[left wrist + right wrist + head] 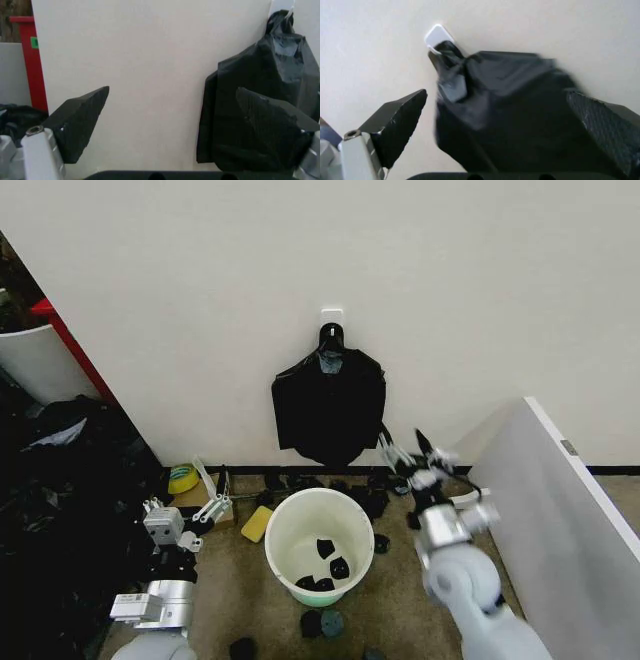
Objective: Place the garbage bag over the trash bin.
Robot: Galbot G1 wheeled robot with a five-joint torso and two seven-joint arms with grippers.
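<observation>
The left end effector (pixel 172 123) is held open before a white wall (pixel 150 67); black bags (pixel 260 93) are hung there.

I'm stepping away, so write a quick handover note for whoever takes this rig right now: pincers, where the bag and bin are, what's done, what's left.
Left pincer: open, empty, raised beside the trash bin's left side.
Right pincer: open, empty, raised near the wall, close to the lower right edge of the black bundle of bags hanging on the wall hook.
Trash bin: upright on the floor below the bundle, unlined, a few small black scraps inside.
Done: nothing gripped yet; no garbage bag is separated from the bundle.
Left: take a bag, open it, fit it over the bin's rim.
</observation>
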